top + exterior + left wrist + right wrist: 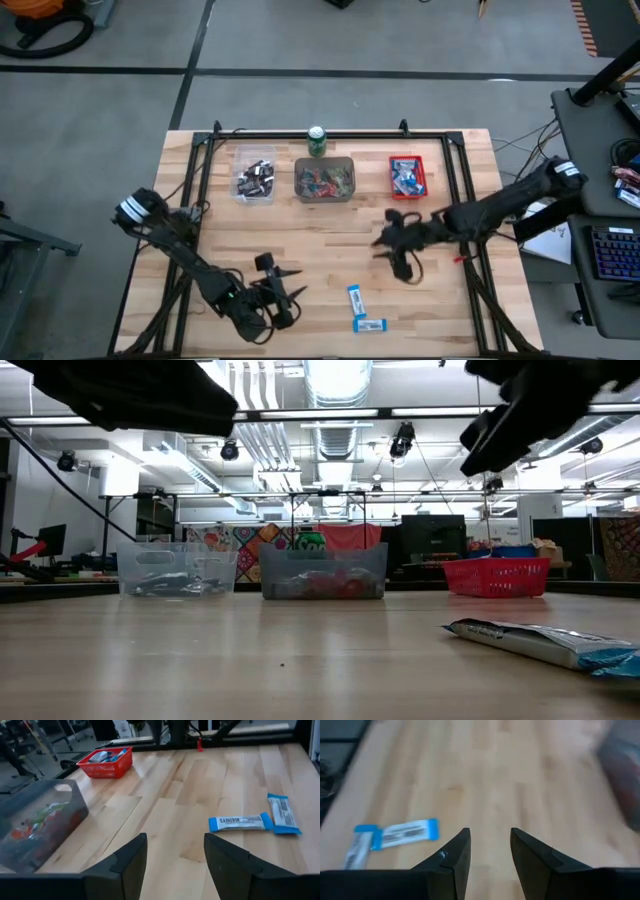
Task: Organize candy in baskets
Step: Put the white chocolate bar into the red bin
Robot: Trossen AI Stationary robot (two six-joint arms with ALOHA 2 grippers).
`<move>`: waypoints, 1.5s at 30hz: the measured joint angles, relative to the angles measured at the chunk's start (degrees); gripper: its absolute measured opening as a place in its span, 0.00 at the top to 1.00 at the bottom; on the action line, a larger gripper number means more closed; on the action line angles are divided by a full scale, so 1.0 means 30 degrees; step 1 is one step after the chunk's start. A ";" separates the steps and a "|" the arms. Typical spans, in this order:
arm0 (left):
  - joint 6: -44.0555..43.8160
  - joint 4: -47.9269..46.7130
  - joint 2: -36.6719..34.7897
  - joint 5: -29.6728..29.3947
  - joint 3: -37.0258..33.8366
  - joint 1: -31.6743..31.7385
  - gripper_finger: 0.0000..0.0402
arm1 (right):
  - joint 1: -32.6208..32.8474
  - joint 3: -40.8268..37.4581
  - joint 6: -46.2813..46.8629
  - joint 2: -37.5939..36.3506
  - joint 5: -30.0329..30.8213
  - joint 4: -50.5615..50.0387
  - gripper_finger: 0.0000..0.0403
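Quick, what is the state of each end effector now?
Left end effector: open, holding nothing.
Right end effector: open, holding nothing.

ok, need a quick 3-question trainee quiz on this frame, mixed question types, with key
1. True or false: two blue-and-white bars lie loose on the table, outside any bin.
2. Which bin already holds blue-wrapped candy? A) clear bin B) grey bin C) red basket
3. Fill in: the green can stands just behind the ____ bin.

Key:
1. True. Neither the left gripper nor the right gripper holds anything; both are open above the wood.
2. C
3. grey
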 joint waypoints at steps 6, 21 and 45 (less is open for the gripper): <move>0.0730 0.0003 0.1309 0.0009 0.1348 0.0272 0.55 | 0.1939 -0.2093 -0.1210 0.2091 -0.0056 0.6297 0.68; 0.0709 0.0009 0.1459 -0.1135 0.1429 0.0542 0.55 | 0.2818 -0.2316 -0.2708 1.1374 -0.3140 1.7034 0.94; -0.0722 -0.0022 0.1291 -0.1018 0.1861 0.0939 0.55 | -0.0168 0.1479 -0.1791 1.3043 0.3380 1.7875 0.98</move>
